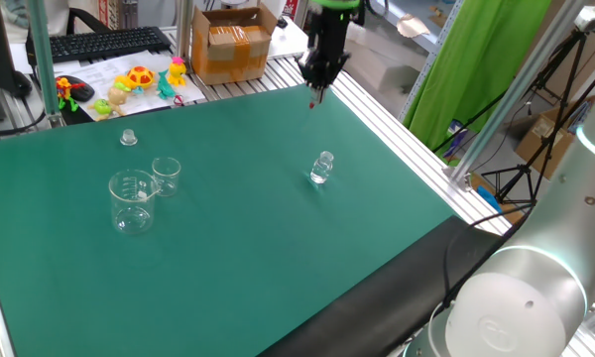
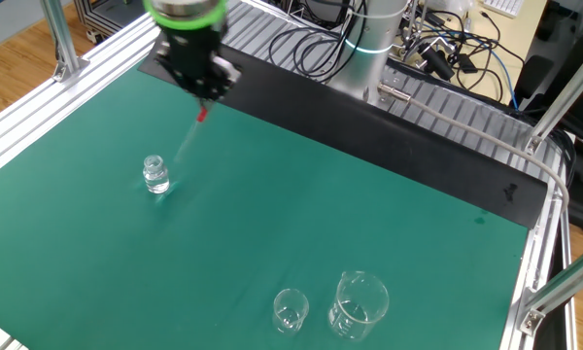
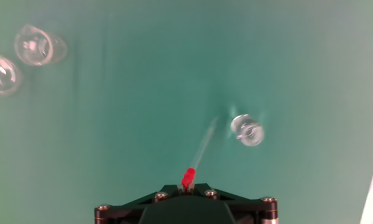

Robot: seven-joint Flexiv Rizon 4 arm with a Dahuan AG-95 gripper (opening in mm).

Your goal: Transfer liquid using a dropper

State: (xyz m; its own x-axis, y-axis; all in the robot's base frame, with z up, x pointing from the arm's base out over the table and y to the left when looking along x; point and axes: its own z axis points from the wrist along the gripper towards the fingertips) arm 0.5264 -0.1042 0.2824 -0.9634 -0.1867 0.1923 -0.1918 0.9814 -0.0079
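Note:
My gripper (image 1: 318, 87) hangs high above the far right part of the green mat, shut on the red end of the dropper (image 3: 188, 177). It also shows in the other fixed view (image 2: 203, 100). The dropper's clear thin tube (image 3: 204, 144) points down from the jaws, and its tip (image 2: 187, 148) is in the air above the mat. The small clear vial (image 1: 322, 168) stands on the mat below and a little to the side of the tip; in the hand view the vial (image 3: 247, 130) lies just right of the tube.
Two glass beakers, a large one (image 1: 132, 201) and a small one (image 1: 166, 175), stand at the mat's left. A small clear cap (image 1: 128, 137) lies behind them. Toys (image 1: 139, 79) and a cardboard box (image 1: 233, 42) sit beyond the far edge.

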